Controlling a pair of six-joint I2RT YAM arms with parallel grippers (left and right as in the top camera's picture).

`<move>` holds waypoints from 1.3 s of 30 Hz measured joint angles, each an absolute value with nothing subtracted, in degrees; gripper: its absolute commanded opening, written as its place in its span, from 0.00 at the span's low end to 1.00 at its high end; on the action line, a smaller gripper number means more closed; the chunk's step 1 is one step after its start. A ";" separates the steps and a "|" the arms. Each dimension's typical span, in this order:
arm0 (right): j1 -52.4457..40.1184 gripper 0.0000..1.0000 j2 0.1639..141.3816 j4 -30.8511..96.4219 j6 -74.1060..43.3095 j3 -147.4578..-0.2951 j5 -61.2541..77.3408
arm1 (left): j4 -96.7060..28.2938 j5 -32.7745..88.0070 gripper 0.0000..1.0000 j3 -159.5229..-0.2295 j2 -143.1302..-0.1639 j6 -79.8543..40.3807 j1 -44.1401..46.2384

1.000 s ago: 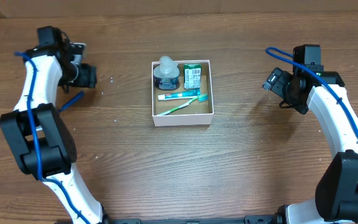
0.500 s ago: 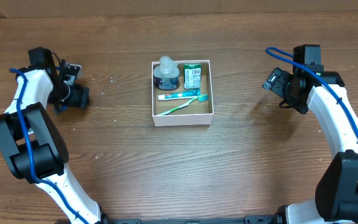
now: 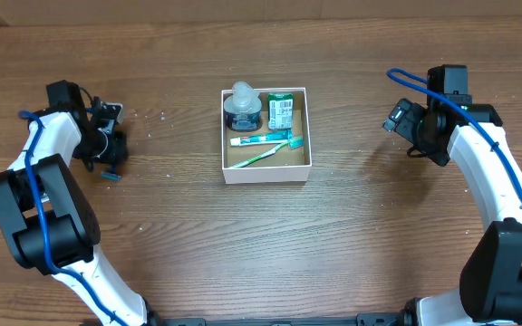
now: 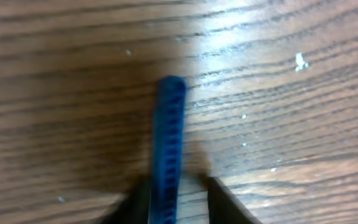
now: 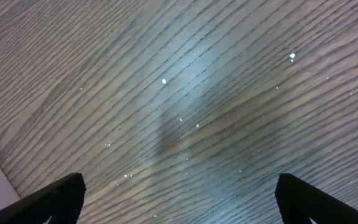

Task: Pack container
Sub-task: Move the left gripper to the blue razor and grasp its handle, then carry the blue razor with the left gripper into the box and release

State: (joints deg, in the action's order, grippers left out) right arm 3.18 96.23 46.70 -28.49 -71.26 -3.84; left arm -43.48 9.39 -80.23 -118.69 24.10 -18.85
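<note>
Straddling the blue stick (image 4: 168, 143) by the counter's left edge, left gripper (image 4: 176, 208) unclamped, right gripper (image 5: 180, 198) agape and empty — we judge an off-centre squeeze could skid it away.

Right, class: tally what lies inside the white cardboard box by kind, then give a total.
Dark blue jar with clear cap: 1
Green carton: 1
Green toothbrush: 1
Slim white item with blue end, kind unclear: 1
Total in the white box: 4
</note>
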 measured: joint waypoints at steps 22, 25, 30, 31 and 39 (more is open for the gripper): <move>3.18 1.00 96.23 46.74 -28.49 -71.26 -3.86 | -81.23 32.14 0.04 -124.62 -121.95 19.90 -6.13; 3.18 1.00 96.23 46.70 -28.49 -71.26 -3.86 | -83.09 30.94 0.04 -134.04 -121.89 25.85 4.89; 3.18 1.00 96.23 46.72 -28.47 -71.26 -3.86 | -80.93 19.97 0.04 -136.03 -121.91 36.51 22.87; 3.18 1.00 96.23 46.70 -28.47 -71.26 -3.86 | -80.34 16.60 0.04 -135.90 -121.91 38.48 26.22; 3.18 1.00 96.23 46.72 -28.45 -71.26 -3.84 | -75.00 3.09 0.04 -122.50 -121.97 43.97 29.71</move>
